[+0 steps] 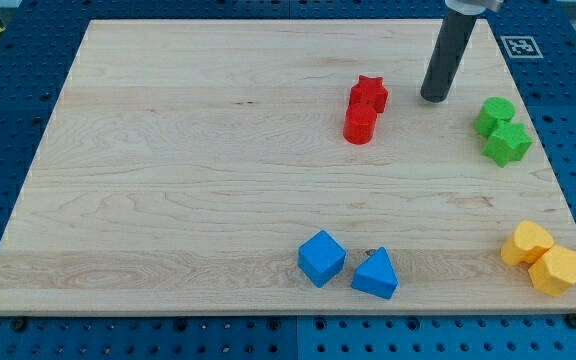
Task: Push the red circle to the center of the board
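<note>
My tip (434, 97) rests on the worktop (168, 180), touching no block; the tool is a plain rod and holds nothing. The red circle (359, 125) lies to the view's left of it and slightly lower, touching the red star (369, 93) above it. Green blocks (501, 131) sit to the right. Risk: a leftward push may catch the star first, displacing both red blocks or deflecting the circle off line.
</note>
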Robot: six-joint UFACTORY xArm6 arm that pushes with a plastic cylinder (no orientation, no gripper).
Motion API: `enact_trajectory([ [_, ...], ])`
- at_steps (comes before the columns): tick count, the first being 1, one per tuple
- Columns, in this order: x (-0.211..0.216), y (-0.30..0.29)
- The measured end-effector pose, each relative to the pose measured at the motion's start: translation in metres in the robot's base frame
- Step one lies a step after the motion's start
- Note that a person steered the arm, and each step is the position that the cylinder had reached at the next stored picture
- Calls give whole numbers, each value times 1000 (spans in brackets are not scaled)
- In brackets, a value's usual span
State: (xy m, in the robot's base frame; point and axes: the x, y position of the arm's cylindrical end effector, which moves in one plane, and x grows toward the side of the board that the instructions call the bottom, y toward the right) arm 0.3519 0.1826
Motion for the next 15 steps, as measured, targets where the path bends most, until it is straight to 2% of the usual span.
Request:
enact_trajectory([
  [8, 38, -19],
  [12, 38, -76],
  [15, 49, -86],
])
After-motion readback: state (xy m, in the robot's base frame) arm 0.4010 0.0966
